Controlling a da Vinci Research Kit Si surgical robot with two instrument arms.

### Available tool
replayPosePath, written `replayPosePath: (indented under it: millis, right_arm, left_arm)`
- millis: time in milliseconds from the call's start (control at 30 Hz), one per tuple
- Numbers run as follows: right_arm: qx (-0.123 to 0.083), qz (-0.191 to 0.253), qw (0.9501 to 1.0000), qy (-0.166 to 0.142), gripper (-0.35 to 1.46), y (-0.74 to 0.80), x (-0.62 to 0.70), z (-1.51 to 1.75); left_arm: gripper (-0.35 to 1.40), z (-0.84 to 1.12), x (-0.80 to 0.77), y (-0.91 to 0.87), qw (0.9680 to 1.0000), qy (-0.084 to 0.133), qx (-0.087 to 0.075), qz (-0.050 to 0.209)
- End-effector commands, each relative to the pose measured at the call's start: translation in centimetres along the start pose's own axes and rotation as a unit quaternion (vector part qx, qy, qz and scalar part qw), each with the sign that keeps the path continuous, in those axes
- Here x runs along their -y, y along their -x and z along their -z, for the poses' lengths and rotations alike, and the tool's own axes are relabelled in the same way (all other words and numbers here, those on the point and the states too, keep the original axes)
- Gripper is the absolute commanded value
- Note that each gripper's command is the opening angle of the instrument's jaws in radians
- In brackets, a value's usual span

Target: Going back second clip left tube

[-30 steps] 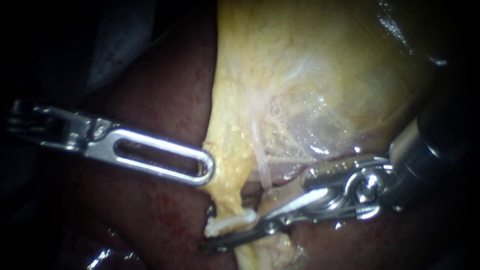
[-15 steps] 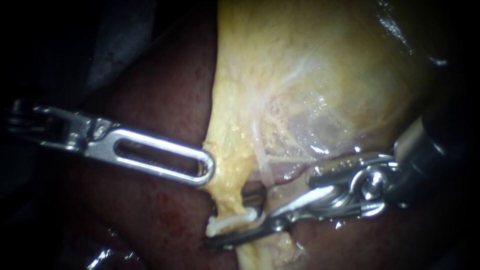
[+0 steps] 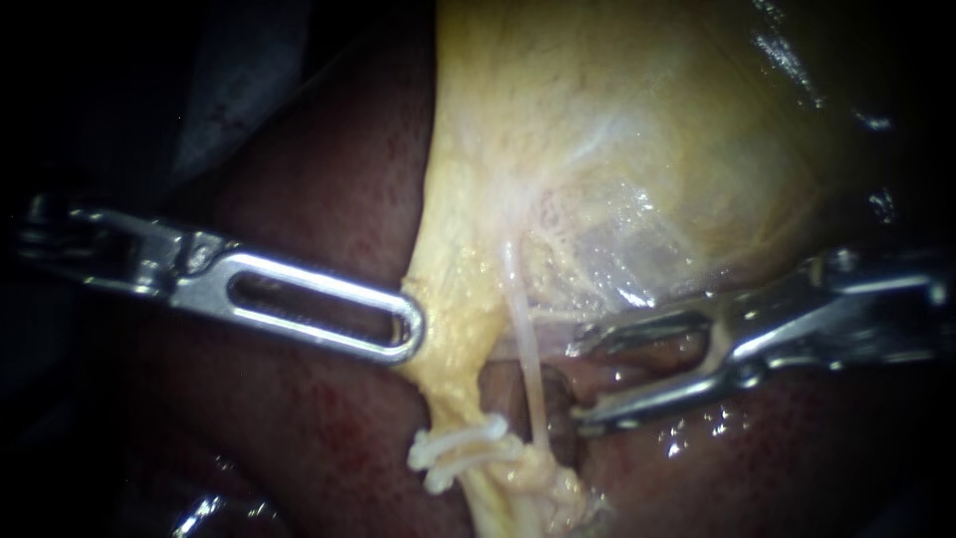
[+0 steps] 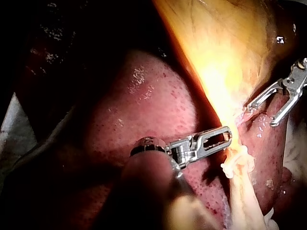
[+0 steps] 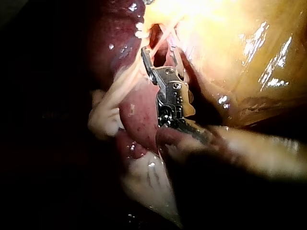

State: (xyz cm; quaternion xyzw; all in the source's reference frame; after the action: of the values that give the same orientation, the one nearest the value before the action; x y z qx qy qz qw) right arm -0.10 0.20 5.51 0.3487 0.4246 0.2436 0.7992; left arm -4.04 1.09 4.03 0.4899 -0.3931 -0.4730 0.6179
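The left tube (image 3: 453, 394) hung down from the narrow end of the gallbladder (image 3: 617, 130) as a yellow, fatty cord and lay over the dark red liver (image 3: 329, 418). Low on it sat the white clips (image 3: 460, 438), as far as I could tell two bands, one just under the other, around the cord.

The left instrument (image 3: 406, 334) seemed to have its jaws shut on the yellow edge of the gallbladder, just above the tube, and the tissue looked pulled a little toward it. The right instrument (image 3: 586, 384) stood to the right of the tube and apart from it. Its jaws were spread wide and held nothing. Between its tips and the clipped cord ran a thin pale tube (image 3: 528, 349), very near to the jaw tips.

I judged the left tube to be soft, light and wet, so it would slip easily and would tear before it resisted. The clipped part should not be gripped, because a pull there could shift a clip. If a hold was needed, the thicker yellow tissue above the clips was the safer place. The thin pale tube looked the most fragile thing there, and the open jaws had to stay clear of it.
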Motion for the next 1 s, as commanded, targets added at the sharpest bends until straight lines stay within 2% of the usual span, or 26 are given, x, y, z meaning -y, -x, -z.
replayPosePath:
  millis: [33,300,1000]
  right_arm:
    - [-0.002,0.001,1.0,0.003,0.47,-0.02,-0.02,0.09]
    - [-0.016,0.01,0.9995,0.027,0.5,-0.13,-0.08,0.41]
    - [-0.016,0.012,0.9995,0.025,0.54,-0.12,-0.07,0.42]
  left_arm:
    - [-0.35,0.0,0.0,0.0,1.0,0.0,0.0,0.0]
    - [-0.35,0.0,0.0,0.0,1.0,0.0,0.0,0.0]
    - [-0.35,-0.07,-0.02,0.02,1.0,0.002,0.002,0.0]
